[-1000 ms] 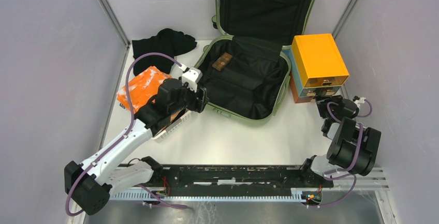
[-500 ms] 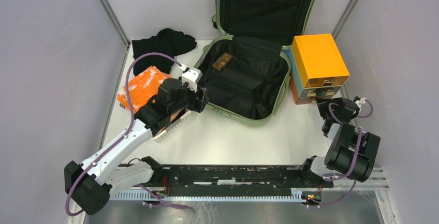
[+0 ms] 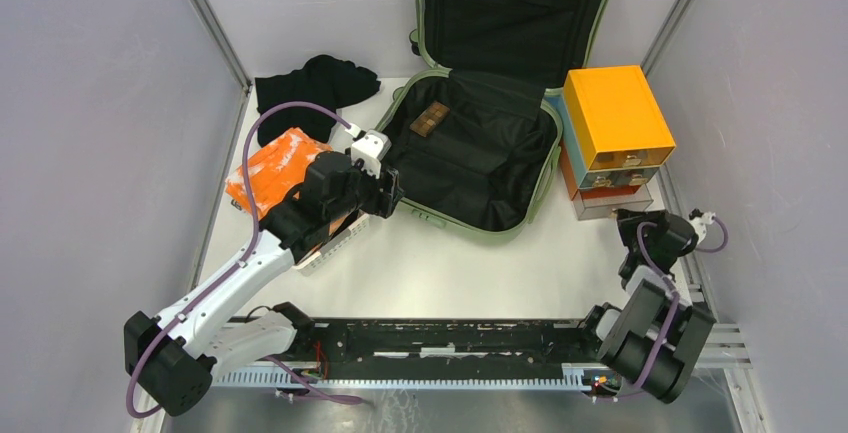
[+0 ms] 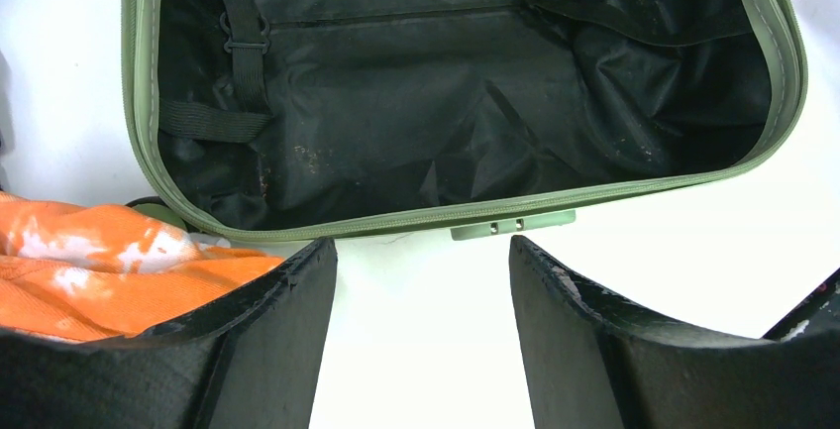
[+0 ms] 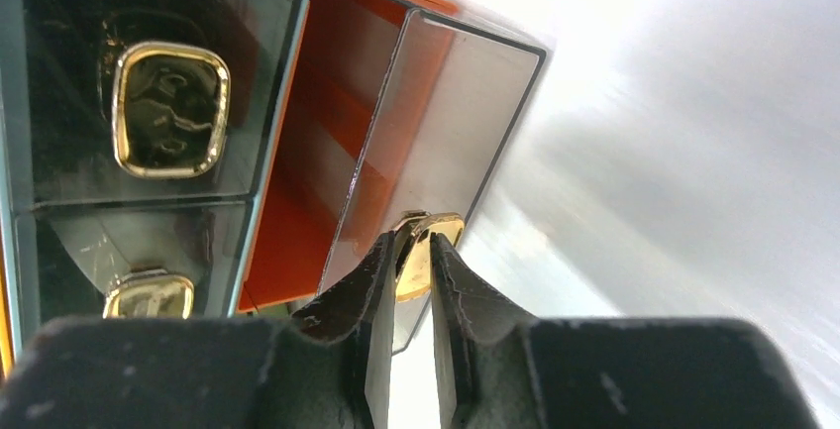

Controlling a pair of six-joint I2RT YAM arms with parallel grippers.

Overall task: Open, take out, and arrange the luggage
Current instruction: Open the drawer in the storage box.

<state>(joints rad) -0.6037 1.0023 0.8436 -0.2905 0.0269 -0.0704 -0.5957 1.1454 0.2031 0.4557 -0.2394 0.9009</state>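
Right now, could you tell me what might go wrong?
The right gripper pinches only the gold handle of the part-open bottom drawer; it could slip off, or a hard pull might drag the drawer clear of the box. The open left gripper hangs beside the orange cloth and might snag it.

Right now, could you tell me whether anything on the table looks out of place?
Only the drawer box: its bottom drawer juts out toward the arms while the two above sit flush, because the right gripper is pinching its gold handle.

luggage [image 3: 470, 153]: matt cloth; drawer handle [image 5: 417, 266]: glossy metal
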